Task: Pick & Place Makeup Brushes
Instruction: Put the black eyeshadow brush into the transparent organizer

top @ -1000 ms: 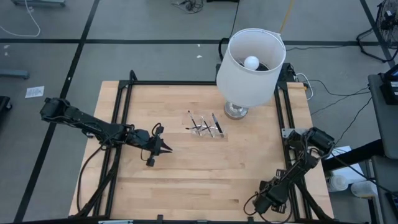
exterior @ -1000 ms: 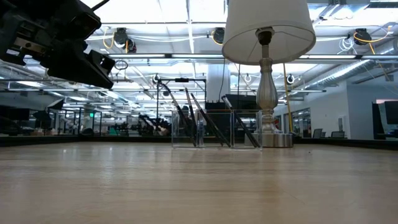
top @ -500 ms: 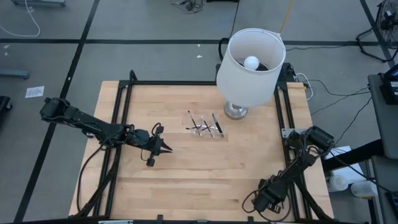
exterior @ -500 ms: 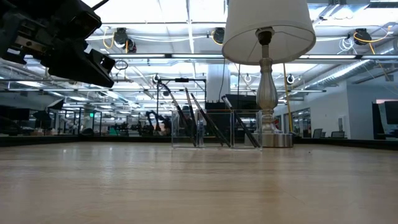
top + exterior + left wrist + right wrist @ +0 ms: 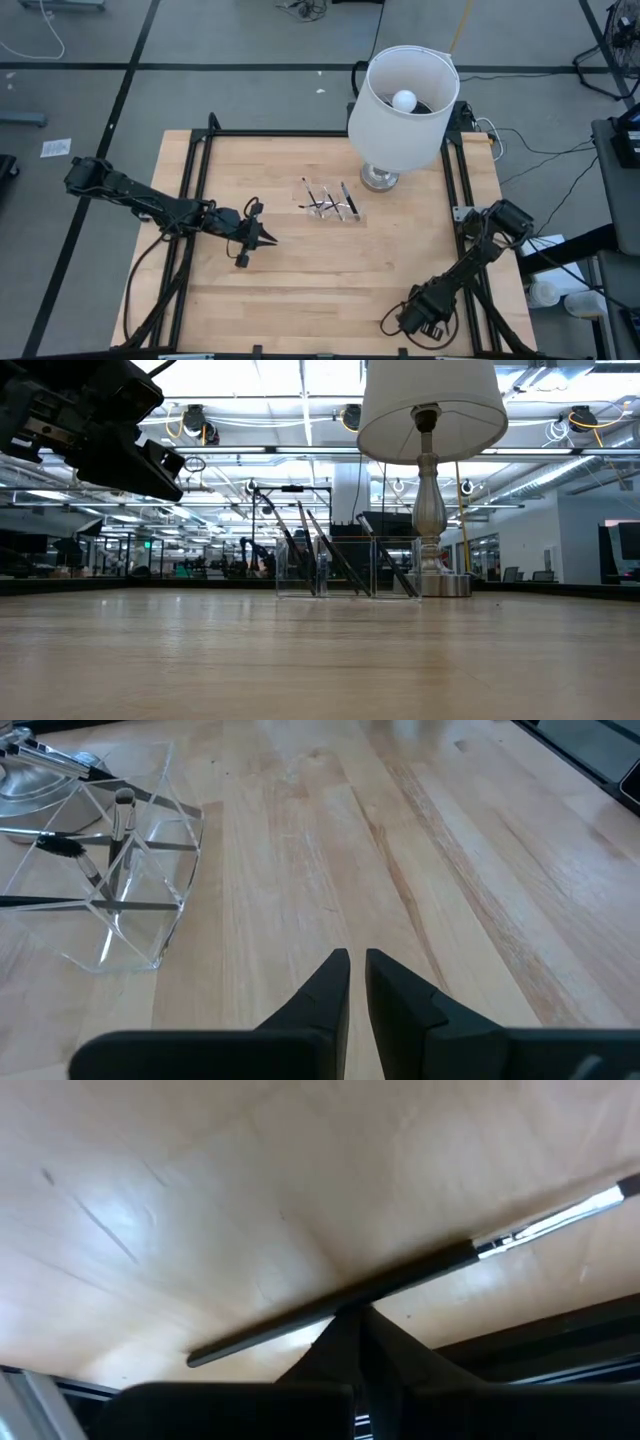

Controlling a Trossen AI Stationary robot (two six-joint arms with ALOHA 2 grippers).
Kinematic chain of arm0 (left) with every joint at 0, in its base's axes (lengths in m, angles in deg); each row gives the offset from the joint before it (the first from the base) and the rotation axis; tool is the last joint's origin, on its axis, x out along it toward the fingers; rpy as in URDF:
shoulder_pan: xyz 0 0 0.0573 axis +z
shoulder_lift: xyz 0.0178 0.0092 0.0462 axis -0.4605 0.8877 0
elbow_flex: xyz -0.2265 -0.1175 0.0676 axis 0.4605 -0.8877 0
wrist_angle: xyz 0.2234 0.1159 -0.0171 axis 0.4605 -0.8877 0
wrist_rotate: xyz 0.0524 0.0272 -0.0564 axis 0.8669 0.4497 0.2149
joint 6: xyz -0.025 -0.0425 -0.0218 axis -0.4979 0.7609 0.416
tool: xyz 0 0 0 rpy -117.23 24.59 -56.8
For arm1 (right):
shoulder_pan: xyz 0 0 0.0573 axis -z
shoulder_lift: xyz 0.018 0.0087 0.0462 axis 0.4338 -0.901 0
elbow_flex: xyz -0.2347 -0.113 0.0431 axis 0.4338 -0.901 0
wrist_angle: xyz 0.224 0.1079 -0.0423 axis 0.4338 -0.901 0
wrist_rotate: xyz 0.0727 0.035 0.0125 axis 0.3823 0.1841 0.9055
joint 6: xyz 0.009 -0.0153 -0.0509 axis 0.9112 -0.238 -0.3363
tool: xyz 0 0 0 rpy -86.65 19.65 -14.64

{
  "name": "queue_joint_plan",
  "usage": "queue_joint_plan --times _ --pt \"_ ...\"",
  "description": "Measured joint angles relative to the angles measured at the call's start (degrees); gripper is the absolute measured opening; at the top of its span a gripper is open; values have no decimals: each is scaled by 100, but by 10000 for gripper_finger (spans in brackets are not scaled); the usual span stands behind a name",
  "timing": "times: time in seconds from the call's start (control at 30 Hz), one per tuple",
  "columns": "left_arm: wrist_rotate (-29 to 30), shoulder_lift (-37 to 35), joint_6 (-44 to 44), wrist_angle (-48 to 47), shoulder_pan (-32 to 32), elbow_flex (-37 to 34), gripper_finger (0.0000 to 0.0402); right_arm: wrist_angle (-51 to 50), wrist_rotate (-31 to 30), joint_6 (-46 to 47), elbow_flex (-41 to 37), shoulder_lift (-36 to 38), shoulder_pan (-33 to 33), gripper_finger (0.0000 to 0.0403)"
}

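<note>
A single makeup brush (image 5: 400, 1285), black-handled with a silver ferrule, is being pinched crosswise at the fingertips of the right pincer (image 5: 418, 318), whose fingers are pressed together on the handle, low over the near right edge of the wooden counter (image 5: 300, 270). Well ahead of that pincer, toward the counter's middle, the left pincer (image 5: 268, 238) is being held well above the wood, its fingers (image 5: 335, 982) nearly pressed together with only a thin slit between them and nothing pinched. Just beyond its tips, a clear acrylic holder (image 5: 120, 890) is standing with the other makeup brushes (image 5: 330, 200) leaning inside. Right behind the holder, a white-shaded lamp (image 5: 403, 95) is being seen.
</note>
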Motion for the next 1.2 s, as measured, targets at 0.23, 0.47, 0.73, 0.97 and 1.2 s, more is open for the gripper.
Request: queue_joint_plan --times 0.23,0.47,0.73,0.97,1.2 --pt "0 2 0 0 0 0 47 49 -7 0 4 -4 147 0" --pt "0 1 0 -37 0 1 47 186 -80 57 4 -9 406 0" --pt "-2 1 0 -37 0 0 47 300 -179 -8 4 -4 599 0" --pt "-2 0 0 -37 -1 1 47 298 -295 -146 48 -9 730 0" --pt "-3 0 0 -37 0 0 47 304 -390 -444 48 -9 927 0"
